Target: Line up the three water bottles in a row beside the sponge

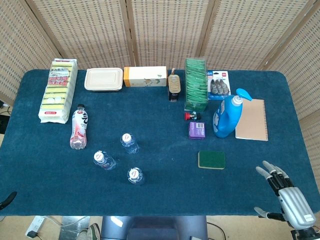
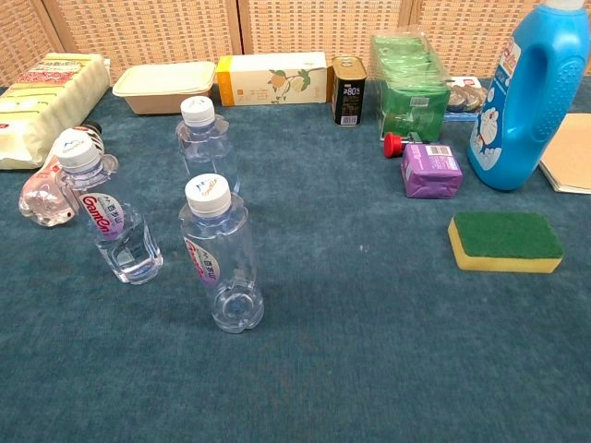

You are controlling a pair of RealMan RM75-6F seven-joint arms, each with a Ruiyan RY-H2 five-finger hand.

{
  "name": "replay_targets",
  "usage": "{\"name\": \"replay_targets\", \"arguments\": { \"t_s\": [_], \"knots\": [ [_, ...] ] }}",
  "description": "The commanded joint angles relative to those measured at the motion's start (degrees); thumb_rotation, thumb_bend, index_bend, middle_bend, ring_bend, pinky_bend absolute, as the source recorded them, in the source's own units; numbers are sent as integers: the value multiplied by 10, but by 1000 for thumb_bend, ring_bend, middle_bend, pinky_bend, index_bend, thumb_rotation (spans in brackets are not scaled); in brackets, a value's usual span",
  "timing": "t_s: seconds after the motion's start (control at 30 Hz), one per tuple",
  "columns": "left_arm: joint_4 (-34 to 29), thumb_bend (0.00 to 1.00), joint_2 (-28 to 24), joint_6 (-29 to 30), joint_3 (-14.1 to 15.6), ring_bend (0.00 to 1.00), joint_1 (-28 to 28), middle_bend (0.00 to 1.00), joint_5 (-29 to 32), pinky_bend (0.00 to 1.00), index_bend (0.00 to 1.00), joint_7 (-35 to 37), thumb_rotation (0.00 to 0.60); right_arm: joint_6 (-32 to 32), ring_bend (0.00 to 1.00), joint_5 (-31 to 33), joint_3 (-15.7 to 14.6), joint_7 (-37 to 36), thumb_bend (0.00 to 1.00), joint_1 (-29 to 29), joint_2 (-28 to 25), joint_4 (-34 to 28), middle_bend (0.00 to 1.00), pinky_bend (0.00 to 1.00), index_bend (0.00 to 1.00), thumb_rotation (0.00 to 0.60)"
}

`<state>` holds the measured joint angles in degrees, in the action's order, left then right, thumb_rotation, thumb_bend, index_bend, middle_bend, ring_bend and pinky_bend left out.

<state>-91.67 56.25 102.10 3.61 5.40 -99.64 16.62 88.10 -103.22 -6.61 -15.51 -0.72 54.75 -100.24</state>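
Three clear water bottles with white caps stand upright on the left half of the blue cloth: one at the back [image 1: 129, 143] [image 2: 205, 143], one to the left [image 1: 104, 160] [image 2: 109, 220], one nearest the front [image 1: 135, 175] [image 2: 222, 255]. The green-topped yellow sponge [image 1: 211, 160] [image 2: 506, 242] lies flat well to their right. My right hand [image 1: 286, 195] hovers at the table's front right corner, fingers spread, holding nothing, away from the sponge. Only a dark tip of my left arm [image 1: 7, 200] shows at the front left edge; the hand itself is hidden.
A pink-labelled bottle [image 1: 78, 128] lies on its side left of the water bottles. A blue detergent bottle [image 1: 227, 116], purple box [image 1: 197, 130], notebook [image 1: 252, 119], green packets [image 1: 195, 83], a can [image 1: 173, 86], boxes and a sponge pack [image 1: 59, 90] line the back.
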Motion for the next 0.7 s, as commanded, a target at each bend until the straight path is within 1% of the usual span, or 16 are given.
{"name": "replay_targets", "arguments": {
  "t_s": [0.03,0.13,0.23,0.27,0.37,0.4,0.5,0.6,0.7],
  "knots": [
    [-1,206,-1,-2,0,0,0,0,1,71,0,1,600,-3,0,-3,-2,-2,70,-2,-1,1,0,0,91,600],
    [-1,206,-3,-2,0,0,-1,0,-1,71,0,2,600,-7,0,-5,-5,-3,67,-5,-1,2,0,0,91,600],
    [-2,206,-4,3,-1,0,-1,0,-3,70,0,6,600,-20,0,-11,-8,-9,16,-14,1,4,0,0,91,600],
    [-2,207,-4,4,-2,0,-1,0,-3,70,0,9,600,-30,0,-17,-9,-16,1,-21,5,6,0,0,90,600],
    [-1,207,-4,4,-1,0,-1,0,-3,71,0,10,600,-56,0,-43,-13,-44,0,-48,19,21,0,0,87,600],
    [-1,207,-4,0,-1,0,-2,0,-3,71,0,8,600,-71,0,-67,-15,-72,0,-70,35,32,1,5,87,600],
    [-4,206,-4,-5,0,0,-3,0,-1,70,0,2,600,-84,0,-98,-10,-139,0,-111,79,78,14,49,87,600],
    [-8,207,-4,-9,0,0,-4,0,1,70,0,-3,600,-102,7,-107,-5,-158,0,-138,111,100,36,95,86,600],
    [-11,206,-4,-13,-1,0,-5,0,5,71,0,-6,600,-125,13,-113,0,-172,0,-168,140,102,41,133,76,600]
  ]
}}
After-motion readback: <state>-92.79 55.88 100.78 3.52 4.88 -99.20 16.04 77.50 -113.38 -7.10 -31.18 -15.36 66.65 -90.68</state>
